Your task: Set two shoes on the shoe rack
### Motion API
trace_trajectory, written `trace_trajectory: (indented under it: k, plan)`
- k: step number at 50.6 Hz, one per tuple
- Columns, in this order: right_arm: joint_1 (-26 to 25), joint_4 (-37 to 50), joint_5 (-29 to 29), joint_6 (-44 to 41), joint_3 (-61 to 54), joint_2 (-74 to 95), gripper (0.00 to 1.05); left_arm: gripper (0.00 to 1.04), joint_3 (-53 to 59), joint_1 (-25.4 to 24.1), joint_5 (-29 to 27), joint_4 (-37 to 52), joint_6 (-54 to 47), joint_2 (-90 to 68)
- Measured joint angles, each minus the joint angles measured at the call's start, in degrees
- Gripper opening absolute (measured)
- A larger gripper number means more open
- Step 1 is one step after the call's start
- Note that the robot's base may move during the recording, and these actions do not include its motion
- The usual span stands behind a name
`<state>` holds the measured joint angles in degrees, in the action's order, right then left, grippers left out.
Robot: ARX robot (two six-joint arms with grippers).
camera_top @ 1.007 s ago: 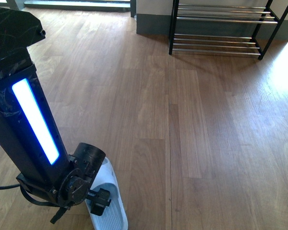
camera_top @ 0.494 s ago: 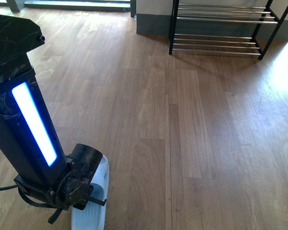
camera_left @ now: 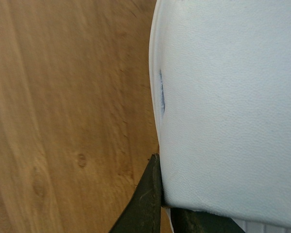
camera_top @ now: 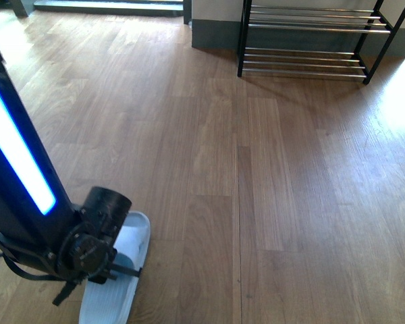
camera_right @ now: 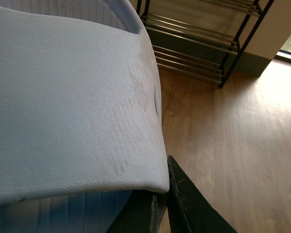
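Observation:
The two shoes are in view. The shoe rack (camera_top: pixel 310 40) stands at the far right against the wall, and its chrome bars also show in the right wrist view (camera_right: pixel 199 43). Low at the front left, my left gripper (camera_top: pixel 118 270) is shut on a pale blue slide slipper (camera_top: pixel 131 233) just above the floor. In the left wrist view the slipper's strap (camera_left: pixel 228 97) fills the right half of the picture, and my left gripper (camera_left: pixel 160 204) pinches its edge. My right gripper (camera_right: pixel 165 199) is shut on the strap edge of another pale blue slide slipper (camera_right: pixel 68 107). It does not show in the front view.
A wood plank floor (camera_top: pixel 270 175) stretches between me and the rack. A grey skirting (camera_top: pixel 212 34) runs along the far wall. The black left arm with its blue light strip (camera_top: pixel 17 155) fills the left side of the front view.
My left arm has swung to the left. The slipper it holds has turned, its near end moving left while its far end stays near the wrist.

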<state>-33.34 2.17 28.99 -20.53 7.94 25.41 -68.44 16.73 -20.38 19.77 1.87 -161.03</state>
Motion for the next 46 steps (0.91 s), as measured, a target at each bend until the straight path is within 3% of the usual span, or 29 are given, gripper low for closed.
trace_trajectory:
  k: [18,30,46]
  plan:
    - [0.0,0.0,0.0,0.0,0.0,0.0,0.02,0.02,15.15,-9.33,0.26,2.47,2.51,37.07]
    - [0.0,0.0,0.0,0.0,0.0,0.0,0.02,0.02,29.22,-9.99,-0.96,-3.76,3.34,68.63]
    - [0.0,0.0,0.0,0.0,0.0,0.0,0.02,0.02,42.71,-10.27,-5.62,-6.36,-0.28,93.07]
